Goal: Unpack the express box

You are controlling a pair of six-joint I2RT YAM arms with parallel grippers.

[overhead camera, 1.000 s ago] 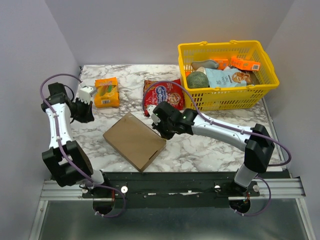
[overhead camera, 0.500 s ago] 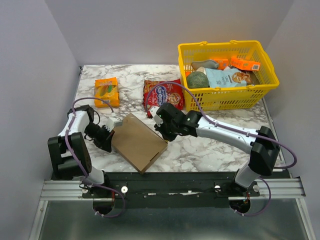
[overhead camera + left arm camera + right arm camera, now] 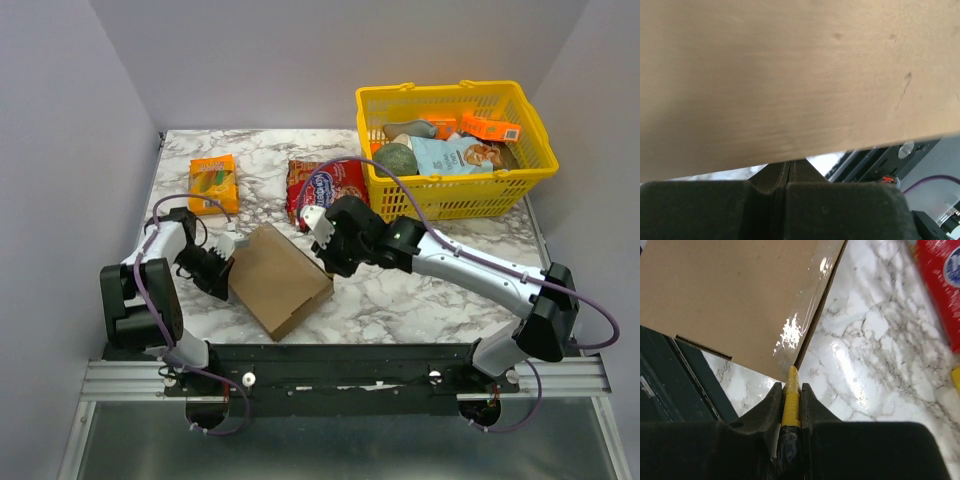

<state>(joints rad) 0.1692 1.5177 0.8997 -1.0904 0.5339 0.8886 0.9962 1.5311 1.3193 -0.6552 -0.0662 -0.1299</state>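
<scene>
Status: left arm swung in from the back-left of the table within the last second. The left gripper now butts against the left edge of the express box, fingers pressed together with nothing visible between them. The wrist view is almost all brown cardboard. The box's left corner has shifted right a bit, so I read this as bracing or nudging the box, not grasping it.

Right gripper moved only slightly. It is clamped on a thin yellow tool, tip right at the box corner where the clear tape runs along the edge. My guess is the tape cut is about to start. The box is closed and lies tilted and diagonal at the near-middle of the marble table, between the two grippers.

Writing: box unprinted. Red snack bag has a round blue logo, text too small to read. Same for the orange pack and the packets in the yellow basket.
</scene>
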